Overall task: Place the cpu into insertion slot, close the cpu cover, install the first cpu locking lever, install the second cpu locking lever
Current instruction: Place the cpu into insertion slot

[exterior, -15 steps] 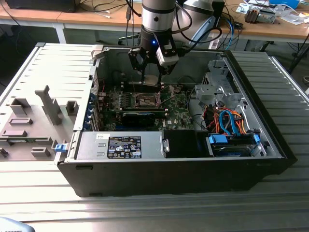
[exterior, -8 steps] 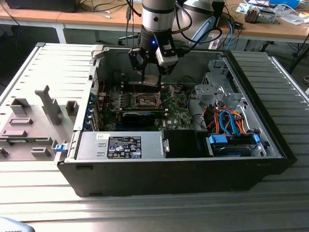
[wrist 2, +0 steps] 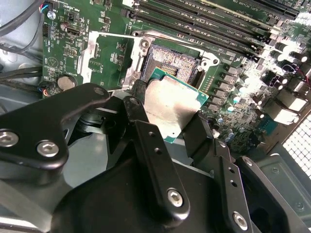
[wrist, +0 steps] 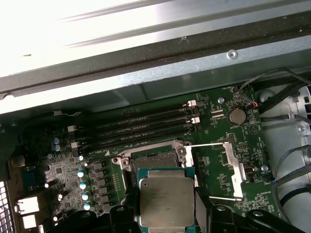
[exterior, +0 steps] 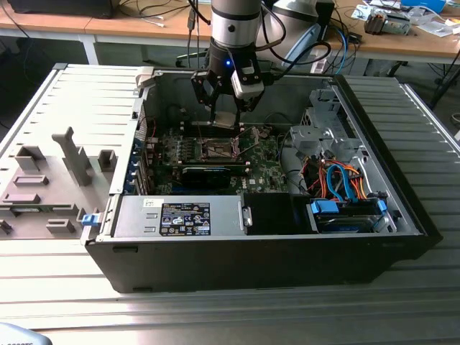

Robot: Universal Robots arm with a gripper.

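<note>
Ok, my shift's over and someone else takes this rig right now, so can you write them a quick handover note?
Gripper: shut on the chip, inside the open computer case.
Socket: empty; the chip hangs over one edge of it, not seated.
Cover: open, swung away to one side of the socket.
Done: the chip is in the gripper, at the socket.
Left: chip into the socket, cover shut, both levers locked.

Open computer case (exterior: 251,262), blue cables (exterior: 357,185)
</note>
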